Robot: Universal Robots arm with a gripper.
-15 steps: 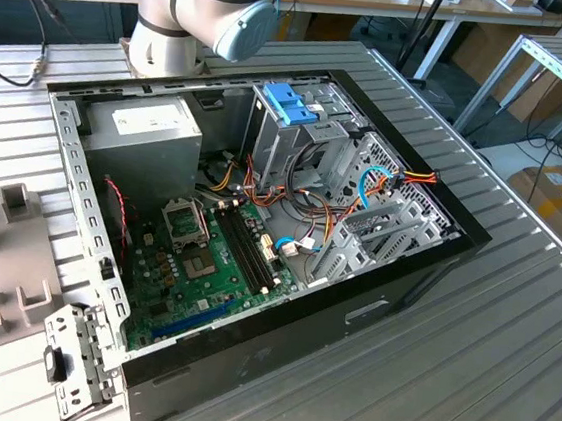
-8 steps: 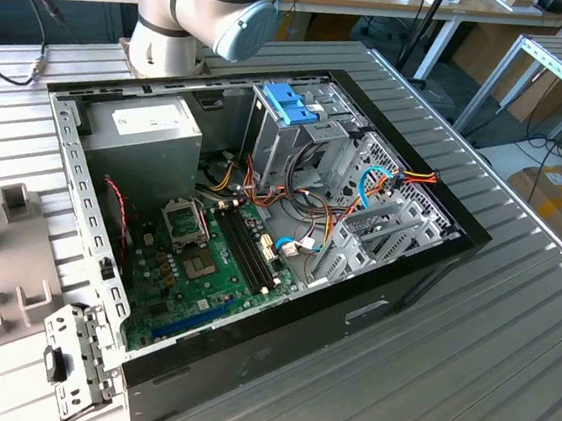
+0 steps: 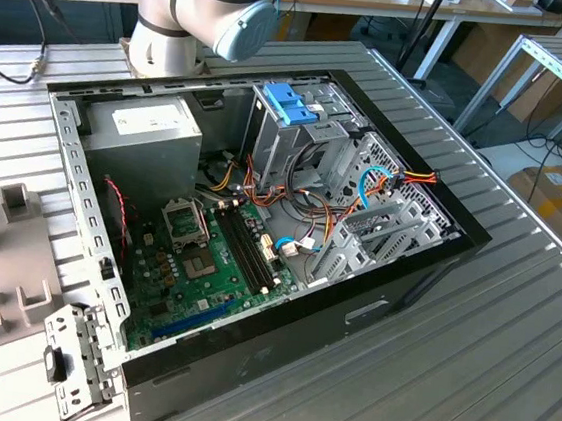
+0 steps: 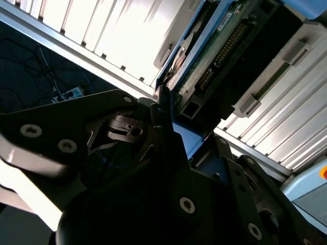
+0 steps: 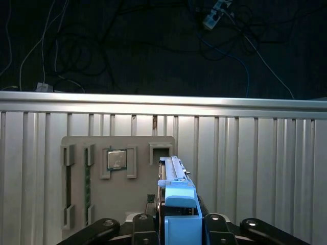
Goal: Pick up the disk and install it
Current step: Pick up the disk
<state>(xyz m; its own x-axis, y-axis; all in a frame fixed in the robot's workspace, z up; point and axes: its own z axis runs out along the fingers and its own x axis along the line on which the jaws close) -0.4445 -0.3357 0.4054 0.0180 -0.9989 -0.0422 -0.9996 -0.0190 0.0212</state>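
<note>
Pincer (image 5: 181, 227) closed narrowly on the disk (image 5: 172, 171) — gripped edge-on, blue carrier (image 5: 180, 196) around it.

Open computer case (image 3: 275, 363), green motherboard (image 3: 205, 263), ribbed table (image 3: 443, 388)

The table (image 5: 255, 153) is matt ribbed metal, the disk (image 4: 219, 51) perhaps plastic-framed.

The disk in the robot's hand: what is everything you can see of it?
The disk is a flat slab, edge-on in the first wrist view, clamped between the hand's dark fingers. The second wrist view shows a green circuit board with connector pins on one face. Bright blue plastic runs along its edge. It points toward a grey parts plate; whether they touch cannot be told.
</note>
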